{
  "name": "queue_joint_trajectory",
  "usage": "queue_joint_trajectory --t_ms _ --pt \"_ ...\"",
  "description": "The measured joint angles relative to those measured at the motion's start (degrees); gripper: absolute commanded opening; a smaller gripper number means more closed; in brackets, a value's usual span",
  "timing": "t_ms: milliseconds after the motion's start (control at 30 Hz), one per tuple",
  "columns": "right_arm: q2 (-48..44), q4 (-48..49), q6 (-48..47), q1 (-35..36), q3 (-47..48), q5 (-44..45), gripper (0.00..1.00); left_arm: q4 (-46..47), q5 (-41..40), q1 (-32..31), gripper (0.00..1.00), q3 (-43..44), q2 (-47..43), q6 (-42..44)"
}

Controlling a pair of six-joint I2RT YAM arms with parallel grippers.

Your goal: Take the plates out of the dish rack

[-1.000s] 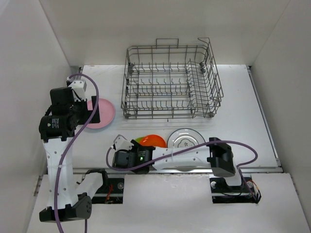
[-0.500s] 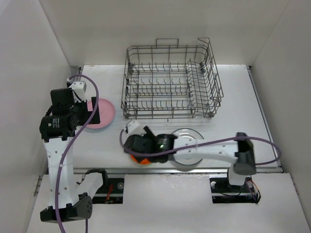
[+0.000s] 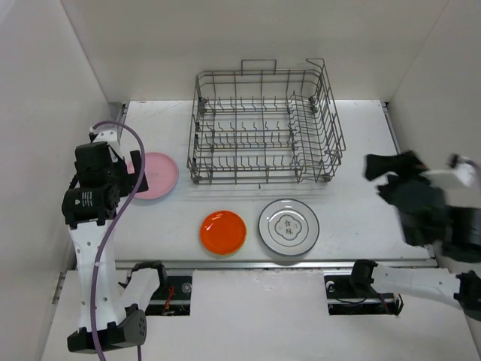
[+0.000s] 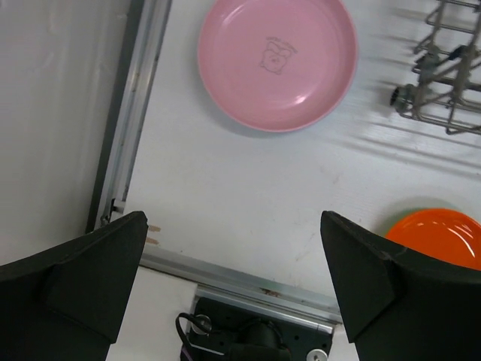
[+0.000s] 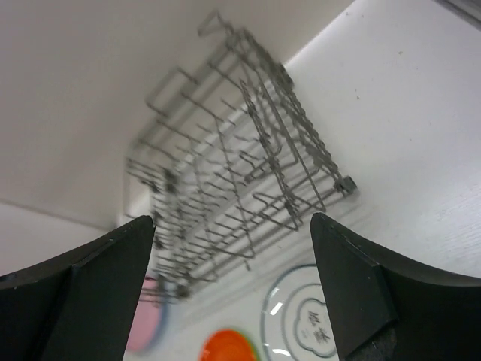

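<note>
Three plates lie flat and face up on the table (image 3: 368,203), all outside the one dish rack (image 3: 263,139): a pink plate (image 3: 154,175) to its left, and an orange plate (image 3: 222,232) and a white grey-rimmed plate (image 3: 288,225) with a printed centre side by side in front of it, nearer my bases. The dish rack's long axis runs left to right, its wire handle (image 3: 258,61) at the far side. My left arm (image 3: 90,226) stands upright at the table's left edge, and my left gripper (image 4: 233,278) points down near the pink plate, fingers spread wide on nothing. My right arm (image 3: 421,207) is raised at the right edge, blurred from above; my right gripper (image 5: 233,293) faces the dish rack, fingers wide apart and empty
</note>
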Motion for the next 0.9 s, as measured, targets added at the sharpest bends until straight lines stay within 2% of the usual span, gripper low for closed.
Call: queue_joint_trajectory --t_ms 100,167,300,400,667,900 --pt "-13.7 -1.9 1.7 0.0 1.0 3.6 0.91 1.2 -3.2 0.7 1.0 -1.8 -0.2 -1.3" --pt "-21.6 -1.7 1.1 0.0 1.3 4.4 0.96 1.6 -5.0 0.9 1.0 -2.7 -0.2 -1.9" --pt "-28.7 -2.1 -1.0 0.0 1.4 4.6 1.0 2.3 -7.0 0.9 1.0 -2.9 -0.2 -2.8" --pt "-27.1 -3.9 -1.8 0.0 0.9 4.0 1.0 2.7 -7.5 0.9 1.0 -2.9 -0.2 -3.1" --pt "-15.9 -5.9 -6.3 0.0 0.2 0.4 1.0 2.7 -7.7 1.2 1.0 -2.9 -0.9 -3.4" --pt "-13.9 -5.8 -9.0 0.0 0.0 0.1 1.0 2.7 -7.8 1.4 1.0 -2.9 -1.7 -3.4"
